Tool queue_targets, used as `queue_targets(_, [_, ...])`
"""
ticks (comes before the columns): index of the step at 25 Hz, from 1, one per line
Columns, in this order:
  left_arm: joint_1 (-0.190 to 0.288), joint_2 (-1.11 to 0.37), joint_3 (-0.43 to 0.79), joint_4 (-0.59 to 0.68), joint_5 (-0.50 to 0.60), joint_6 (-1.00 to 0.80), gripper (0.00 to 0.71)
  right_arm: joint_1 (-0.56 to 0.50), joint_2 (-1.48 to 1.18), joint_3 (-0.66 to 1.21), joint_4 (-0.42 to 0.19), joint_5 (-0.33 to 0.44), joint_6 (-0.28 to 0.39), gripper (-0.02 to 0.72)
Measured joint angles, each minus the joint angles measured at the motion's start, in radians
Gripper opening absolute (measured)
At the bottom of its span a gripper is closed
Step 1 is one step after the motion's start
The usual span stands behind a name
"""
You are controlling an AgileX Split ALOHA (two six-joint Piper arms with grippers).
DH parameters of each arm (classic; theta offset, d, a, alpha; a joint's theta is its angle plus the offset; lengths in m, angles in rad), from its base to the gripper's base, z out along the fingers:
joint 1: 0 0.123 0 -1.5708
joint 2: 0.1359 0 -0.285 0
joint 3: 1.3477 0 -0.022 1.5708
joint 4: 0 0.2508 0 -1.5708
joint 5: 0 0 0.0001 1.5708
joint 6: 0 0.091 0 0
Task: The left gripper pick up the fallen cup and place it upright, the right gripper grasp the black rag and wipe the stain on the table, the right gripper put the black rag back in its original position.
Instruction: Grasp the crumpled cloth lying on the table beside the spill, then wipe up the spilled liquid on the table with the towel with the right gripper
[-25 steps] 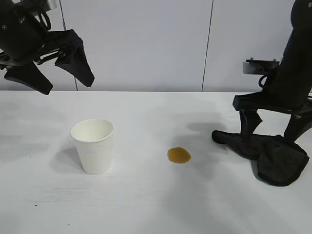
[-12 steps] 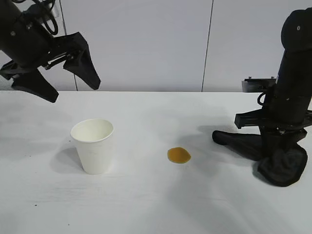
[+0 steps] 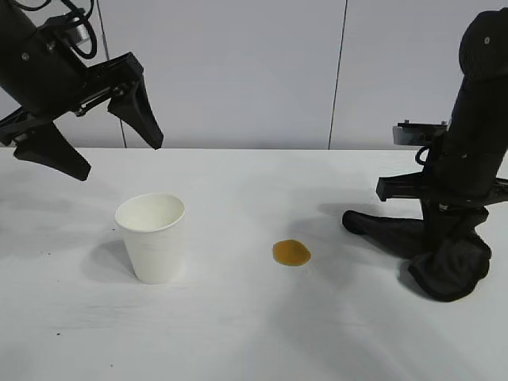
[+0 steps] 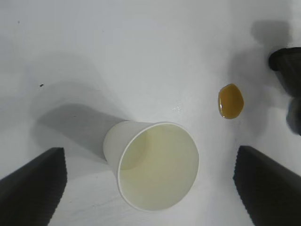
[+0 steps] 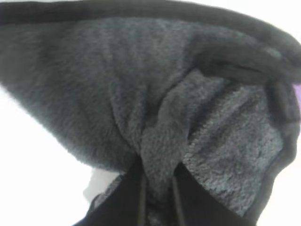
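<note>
The white paper cup (image 3: pixel 152 236) stands upright on the white table (image 3: pixel 238 333), left of centre; the left wrist view looks down into its mouth (image 4: pixel 157 165). My left gripper (image 3: pixel 115 157) hangs open and empty above the cup's far-left side. The amber-brown stain (image 3: pixel 291 252) lies mid-table, also visible in the left wrist view (image 4: pixel 230 100). My right gripper (image 3: pixel 444 238) is shut on a bunched fold of the black rag (image 3: pixel 432 250) at the right; the rag's fuzzy cloth fills the right wrist view (image 5: pixel 155 117), pinched between the fingers (image 5: pixel 134 188).
A pale wall with a vertical seam (image 3: pixel 338 75) stands behind the table. The table's far edge (image 3: pixel 254 149) runs straight across. Bare tabletop lies between cup, stain and rag.
My right gripper closed on the rag and gathered it, its flat right part bunching up and shifting slightly left. My left gripper drifted a little to the right above the cup.
</note>
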Motion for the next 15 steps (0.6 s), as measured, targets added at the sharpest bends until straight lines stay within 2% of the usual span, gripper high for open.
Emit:
queue_targets(2, [0.0, 0.0, -0.003, 0.001, 0.006, -0.002, 0.694, 0.0, -0.023, 0.0, 0.023, 0.0, -0.007, 0.034])
queue_targets(6, [0.0, 0.0, -0.014, 0.002, 0.018, -0.005, 0.694, 0.002, -0.054, 0.0, 0.148, 0.0, -0.076, 0.034])
queue_targets(8, [0.0, 0.0, -0.02, 0.003, 0.031, -0.005, 0.694, 0.009, -0.066, 0.0, 0.19, 0.001, -0.094, 0.034])
queue_targets(12, [0.0, 0.0, -0.026, 0.003, 0.037, -0.006, 0.694, 0.076, -0.075, 0.0, 0.213, -0.01, -0.105, 0.034])
queue_targets(15, [0.0, 0.0, -0.029, 0.003, 0.04, -0.006, 0.694, 0.154, -0.072, 0.0, 0.247, -0.054, -0.104, 0.034])
